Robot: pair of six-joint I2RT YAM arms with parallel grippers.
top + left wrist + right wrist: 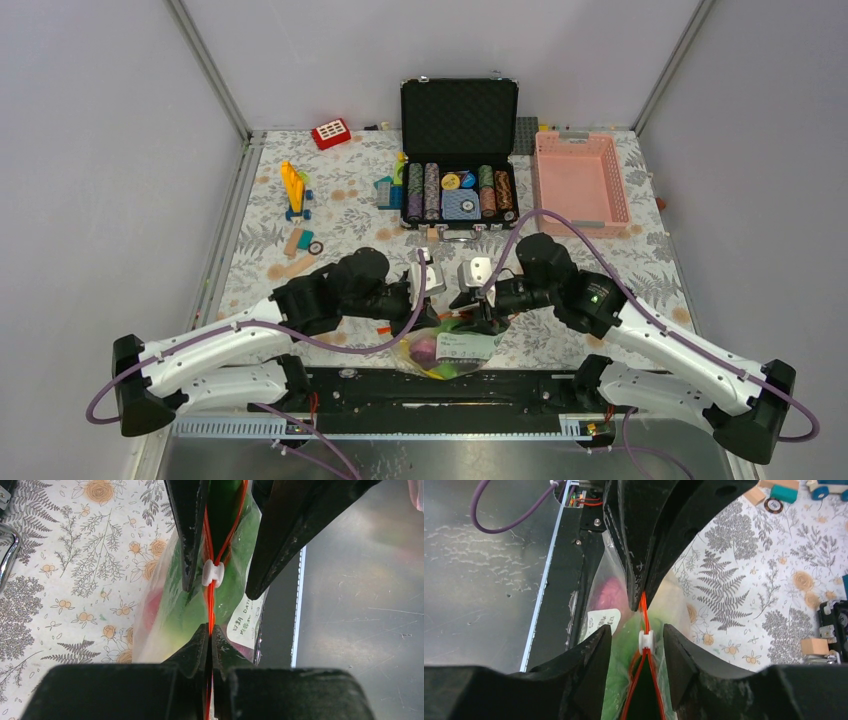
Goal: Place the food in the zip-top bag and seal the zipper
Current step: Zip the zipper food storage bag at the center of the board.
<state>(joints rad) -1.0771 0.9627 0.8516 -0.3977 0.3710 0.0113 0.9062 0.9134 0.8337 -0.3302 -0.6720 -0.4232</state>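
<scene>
The zip-top bag [452, 350] lies at the table's near edge with the food inside: green pieces [192, 617], something red [151, 611] and a purple ball [606, 593]. My left gripper [210, 630] is shut on the orange-red zipper [210, 605], pinching it just short of the white slider [212, 573]. My right gripper [638, 631] is open, with one finger on each side of the slider [645, 639] and not touching it. The zipper [644, 607] is joined between the slider and my left gripper. On my right gripper's side its two strands are apart. In the top view both grippers, left [440, 310] and right [483, 312], meet over the bag.
A black rail [450, 385] and a metal sheet [360, 605] lie just this side of the bag at the near edge. An open black case of poker chips [458, 160], a pink basket [580, 180] and loose building blocks [295, 190] sit further back on the flowered cloth.
</scene>
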